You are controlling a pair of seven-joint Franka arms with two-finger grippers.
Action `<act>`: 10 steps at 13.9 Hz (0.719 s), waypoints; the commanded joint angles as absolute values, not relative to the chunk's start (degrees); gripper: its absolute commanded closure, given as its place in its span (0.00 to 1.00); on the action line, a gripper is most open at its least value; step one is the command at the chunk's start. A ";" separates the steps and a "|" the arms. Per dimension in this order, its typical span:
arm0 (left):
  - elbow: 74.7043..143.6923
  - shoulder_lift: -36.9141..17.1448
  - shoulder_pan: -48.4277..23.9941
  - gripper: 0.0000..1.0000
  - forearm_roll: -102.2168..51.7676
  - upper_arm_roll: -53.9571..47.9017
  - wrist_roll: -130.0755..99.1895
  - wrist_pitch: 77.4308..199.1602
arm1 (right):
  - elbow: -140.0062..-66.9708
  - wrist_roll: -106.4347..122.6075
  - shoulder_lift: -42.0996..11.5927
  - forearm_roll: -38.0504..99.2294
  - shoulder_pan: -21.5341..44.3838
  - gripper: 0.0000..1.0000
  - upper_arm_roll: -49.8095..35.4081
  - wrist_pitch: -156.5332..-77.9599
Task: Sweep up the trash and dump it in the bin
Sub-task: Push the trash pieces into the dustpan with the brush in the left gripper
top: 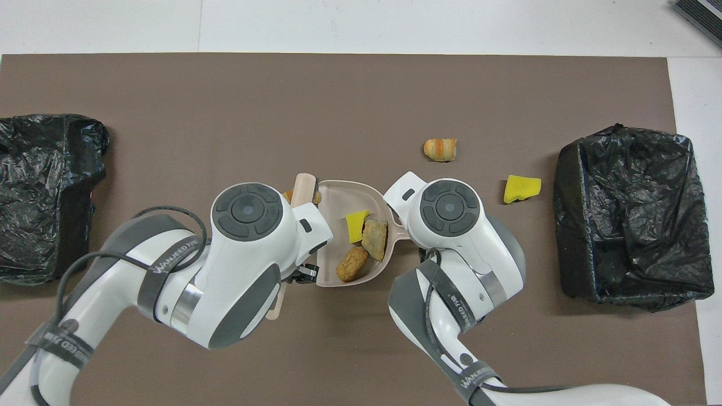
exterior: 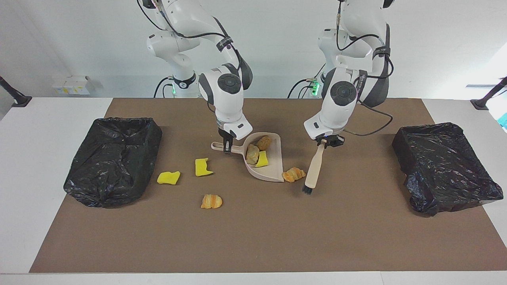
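A beige dustpan [exterior: 273, 172] [top: 344, 184] lies mid-mat, and my right gripper [exterior: 227, 148] is shut on its handle. Three pieces of trash sit in the pan: a brown lump [exterior: 263, 142] [top: 352, 264], a tan lump [exterior: 252, 154] [top: 375, 238] and a yellow scrap [exterior: 262, 159] [top: 357, 224]. An orange bread scrap [exterior: 293, 174] lies at the pan's mouth. My left gripper [exterior: 325, 143] is shut on the brush [exterior: 315, 168] [top: 304, 185], which hangs bristles-down beside that scrap, toward the left arm's end. On the mat lie two yellow scraps [exterior: 203, 167] [exterior: 168, 177] and another bread scrap [exterior: 211, 201] [top: 440, 149].
Two bins lined with black bags stand on the brown mat, one at the right arm's end [exterior: 115, 158] [top: 632, 220] and one at the left arm's end [exterior: 443, 166] [top: 45, 192]. In the overhead view both wrists cover their own grippers.
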State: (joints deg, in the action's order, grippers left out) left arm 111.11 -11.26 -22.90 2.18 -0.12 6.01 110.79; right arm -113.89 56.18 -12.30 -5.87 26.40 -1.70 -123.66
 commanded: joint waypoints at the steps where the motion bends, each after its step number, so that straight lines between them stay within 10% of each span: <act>1: 112.39 -12.39 -22.76 1.00 3.52 -0.79 9.56 113.27 | -114.35 54.76 -12.13 -6.50 25.84 1.00 -2.02 -123.57; 10: 117.34 -8.53 -32.69 1.00 -9.03 -1.49 11.07 109.79 | -114.43 54.76 -12.04 -6.50 25.49 1.00 -2.02 -123.49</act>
